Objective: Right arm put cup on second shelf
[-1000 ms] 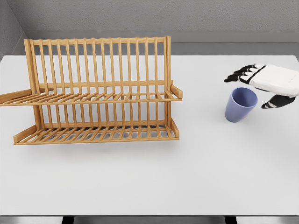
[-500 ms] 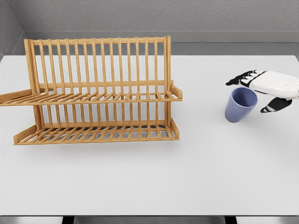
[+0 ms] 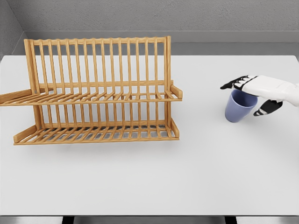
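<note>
Your right hand point(image 3: 258, 91) comes in from the right edge of the head view and sits at the blue cup point(image 3: 239, 107), which stands upright on the white table point(image 3: 187, 177), well to the right of the wooden dish rack point(image 3: 98, 91). The hand's dark-tipped fingers point(image 3: 236, 84) reach out flat across the far side of the cup's rim, covering part of the opening, while the thumb point(image 3: 265, 107) hangs down just beside the cup's right wall. The fingers look spread and only loosely bent, with the cup between fingers and thumb; from this angle you cannot tell for certain whether the thumb or the fingers are actually touching the cup, and the hold does not look closed around it. The cup's base rests on the table and its mouth faces up, tipped a little toward the camera as the view has it. The rack stands on the left half of the table with its tall slatted back upright, and its two slatted shelves run one above the other: the upper shelf point(image 3: 107, 97) sits about halfway up the frame, the lower shelf point(image 3: 100, 133) lies near the tabletop. Both shelves hold nothing. A grey wall point(image 3: 154, 16) runs behind the table. Your left arm does not appear in the view.
</note>
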Tool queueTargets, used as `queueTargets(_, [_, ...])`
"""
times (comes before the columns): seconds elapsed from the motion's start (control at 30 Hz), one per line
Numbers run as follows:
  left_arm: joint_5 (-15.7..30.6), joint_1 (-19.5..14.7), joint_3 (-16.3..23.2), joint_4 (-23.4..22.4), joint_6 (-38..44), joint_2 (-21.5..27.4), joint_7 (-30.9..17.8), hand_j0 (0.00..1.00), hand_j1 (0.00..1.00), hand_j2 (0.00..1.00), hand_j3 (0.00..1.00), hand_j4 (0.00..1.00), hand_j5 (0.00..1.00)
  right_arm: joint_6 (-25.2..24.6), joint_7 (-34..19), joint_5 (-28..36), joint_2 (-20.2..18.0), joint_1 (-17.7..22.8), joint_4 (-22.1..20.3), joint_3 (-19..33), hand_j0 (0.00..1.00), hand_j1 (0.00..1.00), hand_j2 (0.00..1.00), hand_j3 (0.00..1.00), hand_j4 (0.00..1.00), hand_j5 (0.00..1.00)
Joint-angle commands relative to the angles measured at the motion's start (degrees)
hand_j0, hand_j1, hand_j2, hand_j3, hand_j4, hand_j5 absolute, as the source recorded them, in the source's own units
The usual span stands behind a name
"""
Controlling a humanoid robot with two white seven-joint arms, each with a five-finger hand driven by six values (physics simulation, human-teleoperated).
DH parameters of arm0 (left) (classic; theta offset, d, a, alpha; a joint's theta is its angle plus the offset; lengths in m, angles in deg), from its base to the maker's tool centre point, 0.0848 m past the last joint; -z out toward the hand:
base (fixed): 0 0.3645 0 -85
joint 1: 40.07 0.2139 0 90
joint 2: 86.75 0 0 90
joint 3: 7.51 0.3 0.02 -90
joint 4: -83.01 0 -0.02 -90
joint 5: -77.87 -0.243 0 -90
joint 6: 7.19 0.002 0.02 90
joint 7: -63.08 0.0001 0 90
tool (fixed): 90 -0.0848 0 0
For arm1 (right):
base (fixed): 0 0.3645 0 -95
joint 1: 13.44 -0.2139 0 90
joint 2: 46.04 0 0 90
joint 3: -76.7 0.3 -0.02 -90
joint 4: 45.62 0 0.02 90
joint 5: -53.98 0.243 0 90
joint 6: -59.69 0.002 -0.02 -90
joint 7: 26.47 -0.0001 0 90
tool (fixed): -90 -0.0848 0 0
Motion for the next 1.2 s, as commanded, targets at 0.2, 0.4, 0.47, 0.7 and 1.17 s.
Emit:
queueTargets(0.2, [0.0,0.0,0.1,0.0,0.0,0.0,0.0,1.0,1.0,1.0,1.0,1.0,1.0,-0.3,0.0,0.2,0.4,-0.7,2.0,-0.5,1.0,1.0,1.0,1.0,1.0,1.0])
queueTargets(0.4, [0.0,0.0,0.0,0.0,0.0,0.0,0.0,1.0,1.0,1.0,1.0,1.0,1.0,-0.2,0.0,0.2,1.8,-3.1,4.1,-3.2,1.0,1.0,1.0,1.0,1.0,1.0])
queueTargets(0.47, [0.0,0.0,0.0,0.0,0.0,0.0,0.0,1.0,1.0,1.0,1.0,1.0,1.0,-0.2,0.0,0.2,1.8,-3.1,4.1,-3.4,1.0,1.0,1.0,1.0,1.0,1.0])
queueTargets(0.7, [0.0,0.0,0.0,0.0,0.0,0.0,0.0,1.0,1.0,1.0,1.0,1.0,1.0,-0.3,0.0,0.1,1.8,-3.1,4.3,-3.8,0.81,0.81,0.81,0.81,0.81,0.81])
queueTargets(1.17, [0.0,0.0,0.0,0.0,0.0,0.0,0.0,1.0,1.0,1.0,1.0,1.0,1.0,0.2,0.0,0.1,1.7,-3.7,2.6,-3.3,0.74,0.74,0.74,0.74,0.74,0.74])
